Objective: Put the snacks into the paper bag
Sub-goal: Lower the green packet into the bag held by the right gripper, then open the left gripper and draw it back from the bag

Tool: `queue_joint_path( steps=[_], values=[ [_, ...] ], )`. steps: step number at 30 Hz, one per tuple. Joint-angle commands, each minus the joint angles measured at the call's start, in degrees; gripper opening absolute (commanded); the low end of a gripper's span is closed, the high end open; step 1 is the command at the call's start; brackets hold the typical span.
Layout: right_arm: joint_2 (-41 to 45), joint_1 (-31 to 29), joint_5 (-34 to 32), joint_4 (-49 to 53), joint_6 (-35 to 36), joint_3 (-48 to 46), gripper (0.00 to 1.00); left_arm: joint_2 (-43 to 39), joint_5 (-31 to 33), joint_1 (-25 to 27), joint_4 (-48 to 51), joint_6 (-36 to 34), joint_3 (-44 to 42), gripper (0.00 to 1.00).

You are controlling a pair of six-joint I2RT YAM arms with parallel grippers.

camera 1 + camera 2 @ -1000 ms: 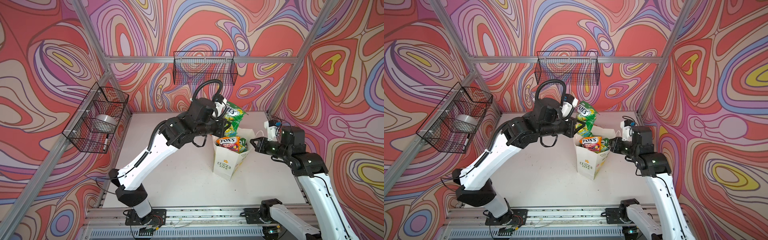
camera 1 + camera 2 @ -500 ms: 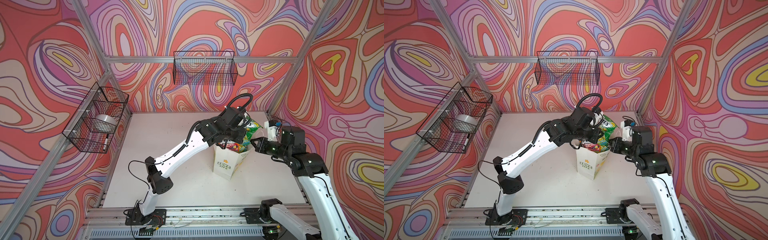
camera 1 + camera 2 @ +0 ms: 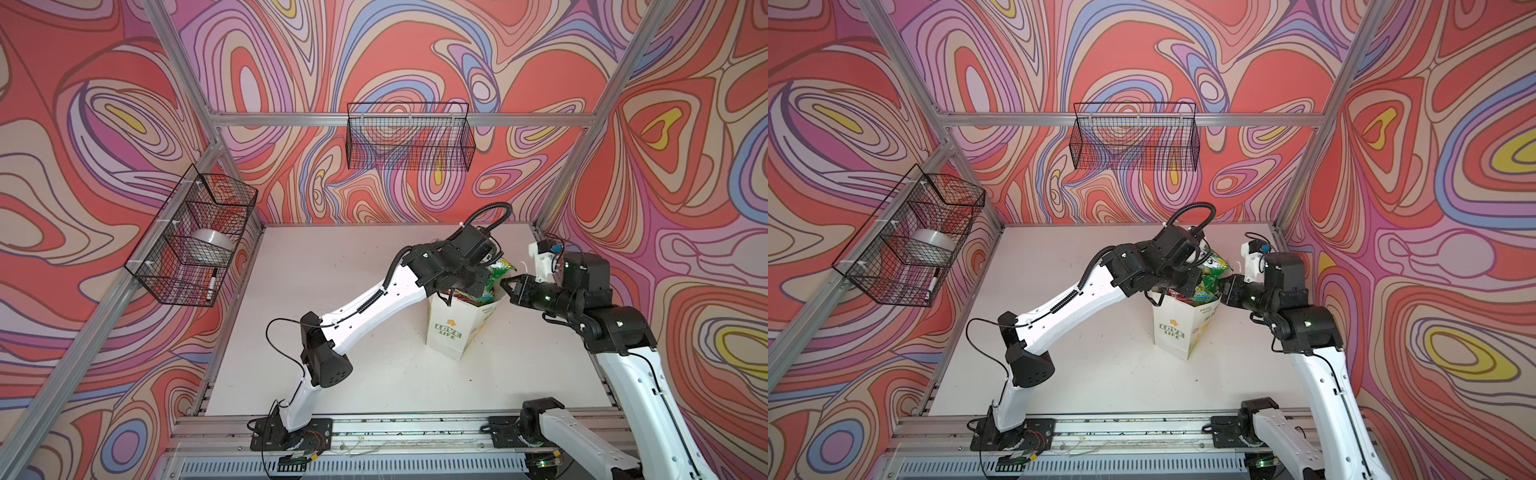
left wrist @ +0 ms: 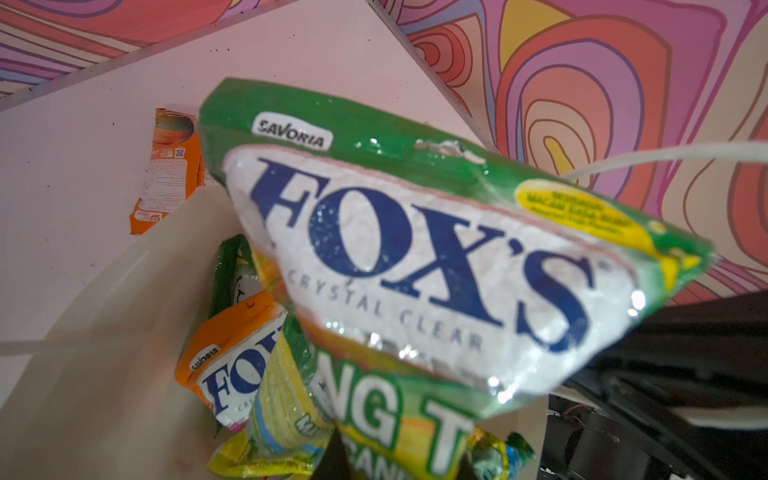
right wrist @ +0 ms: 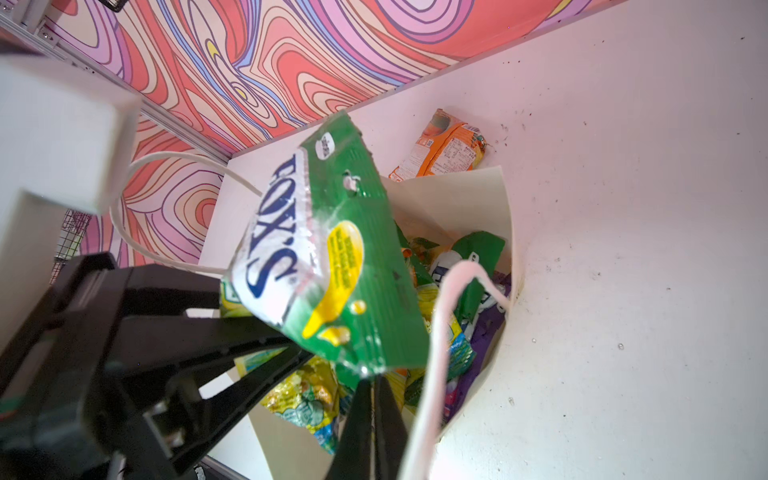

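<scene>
The white paper bag [image 3: 449,328] [image 3: 1173,328] stands upright on the table's right half, and several snacks fill it [image 5: 465,324]. My left gripper [image 4: 399,457] is shut on a green FOX'S packet [image 4: 415,257] [image 3: 498,270] and holds it tilted in the bag's mouth. An orange FOX'S packet [image 4: 232,365] lies inside the bag below it. My right gripper [image 5: 374,386] [image 3: 505,284] is shut at the bag's right rim beside a cord handle [image 5: 440,332], with a thin pale edge between its fingers. One orange snack [image 5: 440,149] [image 4: 166,174] lies on the table behind the bag.
A black wire basket [image 3: 409,141] hangs on the back wall. Another basket [image 3: 195,237] on the left wall holds a tape roll and a pen. Aluminium frame posts stand in the corners, close behind my right arm. Both arms crowd the bag's mouth.
My left arm swung right from behind the bag and lowered the green FOX'S packet into its mouth. The right gripper and the bag stayed where they were.
</scene>
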State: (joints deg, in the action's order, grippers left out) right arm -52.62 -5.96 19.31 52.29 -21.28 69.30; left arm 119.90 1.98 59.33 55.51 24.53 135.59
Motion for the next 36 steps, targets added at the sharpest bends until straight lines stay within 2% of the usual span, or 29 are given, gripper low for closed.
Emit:
queue_joint_path(
  steps=[1, 14, 19, 22, 24, 28, 36],
  values=[
    [0.46, 0.06, 0.53, -2.10, -0.21, -0.13, 0.00, 1.50, 2.57, 0.35, 2.13, -1.26, 0.20, 0.17],
    [0.79, 0.09, 0.55, -1.66, -0.46, 0.22, 0.00, 7.60, 3.55, 0.35, 6.73, -1.99, 2.34, 0.20],
    [0.84, 0.02, 0.38, -1.46, -0.43, 0.15, 0.00, 8.25, 3.73, 0.35, 8.33, -1.65, 2.31, 0.24],
    [1.02, 0.00, 0.25, -1.54, -0.38, 0.05, 0.00, 7.62, 3.29, 0.43, 9.27, -1.40, 2.31, 0.29],
    [0.94, 0.11, 0.27, -1.71, -0.40, -0.04, 0.00, 6.28, 2.26, 0.52, 8.99, -1.43, 2.31, 0.38],
    [0.83, 0.05, 0.38, -1.84, -0.38, -0.04, 0.00, 2.50, 0.76, 0.87, 7.75, -1.64, 2.40, 0.50],
    [0.77, 0.01, -0.06, -1.33, -0.14, 0.48, 0.00, -6.41, -1.28, 0.83, 5.96, -2.65, 2.38, 0.62]
  ],
)
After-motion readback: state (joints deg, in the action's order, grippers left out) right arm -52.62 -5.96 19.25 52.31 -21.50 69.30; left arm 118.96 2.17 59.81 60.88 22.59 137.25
